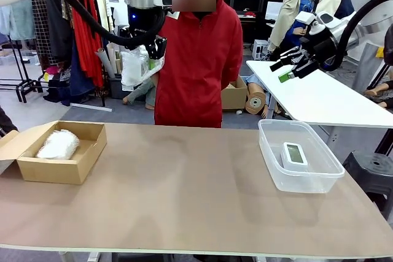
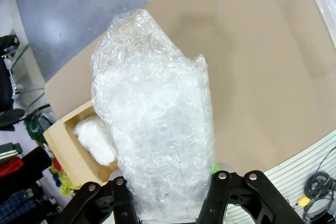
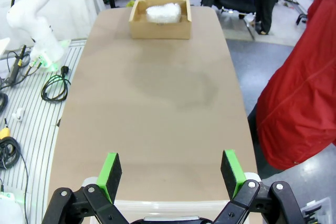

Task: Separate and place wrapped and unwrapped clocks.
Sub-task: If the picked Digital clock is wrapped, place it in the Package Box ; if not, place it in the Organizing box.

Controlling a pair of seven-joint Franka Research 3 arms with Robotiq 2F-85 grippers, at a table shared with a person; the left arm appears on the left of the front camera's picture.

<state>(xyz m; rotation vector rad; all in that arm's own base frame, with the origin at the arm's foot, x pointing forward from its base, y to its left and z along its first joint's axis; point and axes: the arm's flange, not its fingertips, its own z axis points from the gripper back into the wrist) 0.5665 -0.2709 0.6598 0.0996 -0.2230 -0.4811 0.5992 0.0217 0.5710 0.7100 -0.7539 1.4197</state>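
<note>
The left gripper [image 1: 147, 47] is clamped on a wrapped bundle [image 2: 155, 129], long axis in line with the fingers, high above and beyond the cardboard box [image 1: 58, 157]. The box lies below, nearer the robot's left; the left arm is nearer. The right gripper [image 3: 170, 174] is spread, empty.

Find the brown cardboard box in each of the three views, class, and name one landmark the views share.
Front view: the cardboard box sits at the table's left end, a wrapped bundle inside.
Left wrist view: lower left, partly behind the bundle that the left gripper holds.
Right wrist view: top centre, at the table's far end.
Shared landmark: the brown table.
</note>
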